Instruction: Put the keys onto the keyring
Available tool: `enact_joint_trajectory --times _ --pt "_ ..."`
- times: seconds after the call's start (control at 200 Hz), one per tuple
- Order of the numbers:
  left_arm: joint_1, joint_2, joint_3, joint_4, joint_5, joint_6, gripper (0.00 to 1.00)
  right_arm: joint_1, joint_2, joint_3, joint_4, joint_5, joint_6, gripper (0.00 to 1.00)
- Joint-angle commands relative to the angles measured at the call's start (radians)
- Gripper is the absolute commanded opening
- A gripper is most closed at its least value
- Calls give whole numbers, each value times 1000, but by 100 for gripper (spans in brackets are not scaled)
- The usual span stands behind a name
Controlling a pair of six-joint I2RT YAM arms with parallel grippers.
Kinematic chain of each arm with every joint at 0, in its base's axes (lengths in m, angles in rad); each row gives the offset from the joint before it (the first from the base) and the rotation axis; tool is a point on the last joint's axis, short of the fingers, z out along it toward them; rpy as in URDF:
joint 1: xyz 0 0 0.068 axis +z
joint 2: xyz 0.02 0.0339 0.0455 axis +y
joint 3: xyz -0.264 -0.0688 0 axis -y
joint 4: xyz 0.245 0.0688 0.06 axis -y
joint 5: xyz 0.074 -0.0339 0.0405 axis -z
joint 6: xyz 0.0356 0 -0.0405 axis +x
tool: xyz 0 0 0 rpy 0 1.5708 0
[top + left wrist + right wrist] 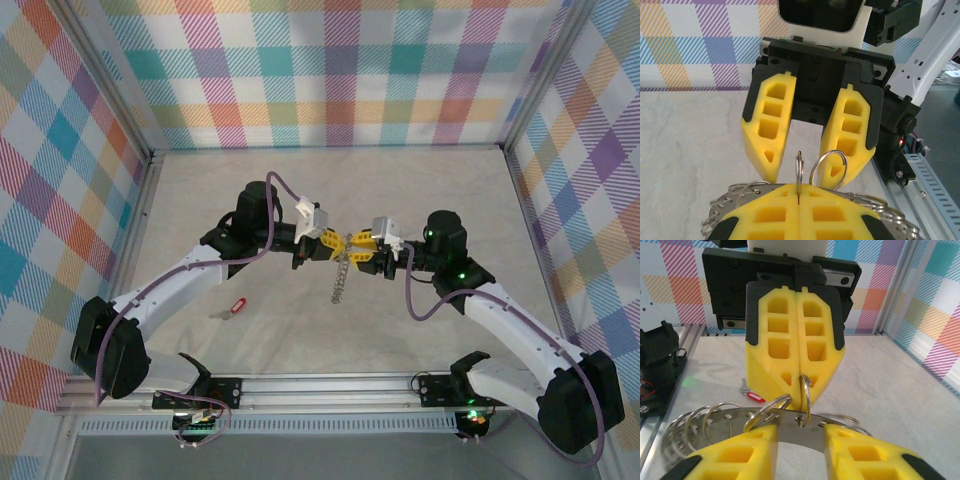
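Both arms meet over mid-table [420, 190], tips nose to nose.

Left tool [338, 243]: clenched. In the left wrist view its yellow fingers [765, 215] press flush together and pinch a small wire loop [799, 167] that stands upright out of the seam. The right wrist view shows the same clamp from the far side [799, 385], with the loop [805, 390] hanging from its tip.

Keyring [342, 280]: off the table, dangling below the two tools as a thin grey strip in the top view. Up close it is a flat silvery band [790, 421] with a fan of wire loops along its edge, and the pinched loop threads through a hole in it. Its toothed rim also shows beneath the left fingers [735, 197].

Right tool [358, 246]: released, jaws apart. The band crosses the gap between its fingers [740, 455]. Cannot tell whether the pads touch it. Seen from the left wrist [802, 172], its fingers splay either side of the loop.

Red-tagged key [237, 306]: flat on the table, well left of the tools, near the left arm. It also shows behind the keyring [754, 397].
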Motion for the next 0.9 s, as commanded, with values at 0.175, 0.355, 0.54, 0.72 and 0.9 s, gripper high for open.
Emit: enact_joint_trajectory --times 0.175,0.355,0.54,0.72,0.9 --pt "-18 -17 1 39 -22 -23 0 5 -73 24 -82 -21 -64 35" --pt "-18 -21 -6 68 -83 -56 0 5 -83 34 -116 -29 -72 39" --pt "-19 -28 -20 114 -126 -98 0 5 -106 33 -161 -2 -93 43" --pt "-18 -35 -24 124 -119 -103 0 5 -101 39 -162 -14 -95 44" --pt "-18 -40 -26 144 -88 -108 0 -32 -85 31 -40 5 11 41"
